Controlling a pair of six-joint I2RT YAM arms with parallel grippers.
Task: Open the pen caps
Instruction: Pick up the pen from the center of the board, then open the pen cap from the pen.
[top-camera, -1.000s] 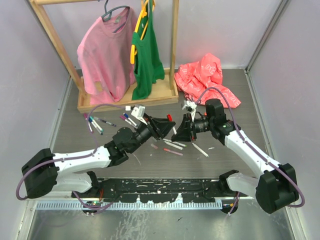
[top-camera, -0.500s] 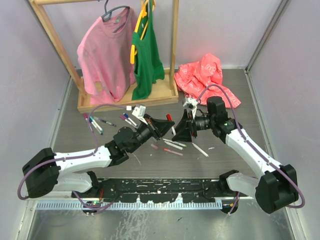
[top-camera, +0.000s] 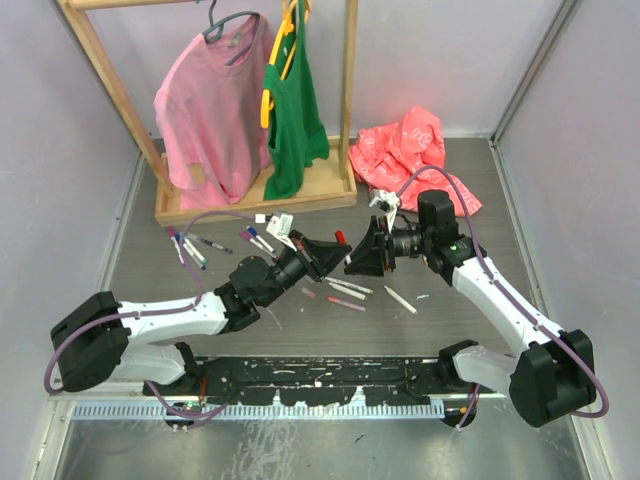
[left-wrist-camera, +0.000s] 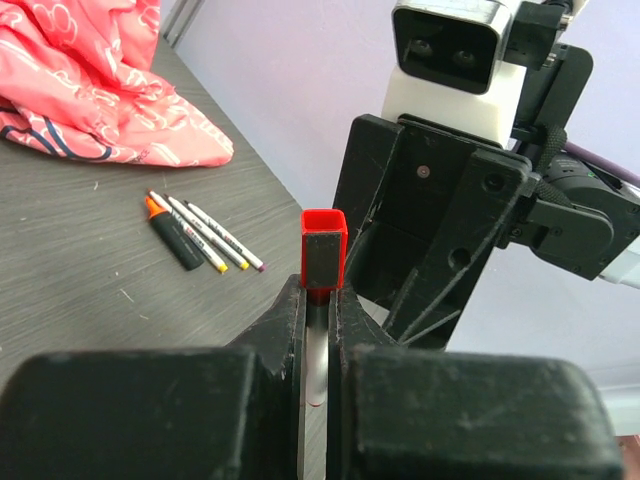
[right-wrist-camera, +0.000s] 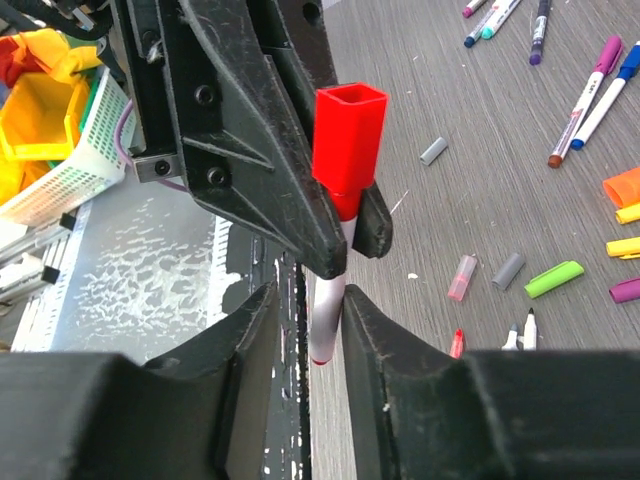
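Left wrist view: left pincer (left-wrist-camera: 318, 292) clamped tight on white pen (left-wrist-camera: 316, 350), red cap (left-wrist-camera: 324, 248) on, poking out past the fingertips; right pincer (right-wrist-camera: 310, 295) part open, fingers flanking that pen's barrel, above the table (right-wrist-camera: 480, 150).

In the left wrist view, the pen's (left-wrist-camera: 316, 350) white barrel is mostly hidden between the left gripper's (left-wrist-camera: 318, 296) fingers. At ten o'clock, the red cloth (left-wrist-camera: 90, 90) is cut off by the frame edge.
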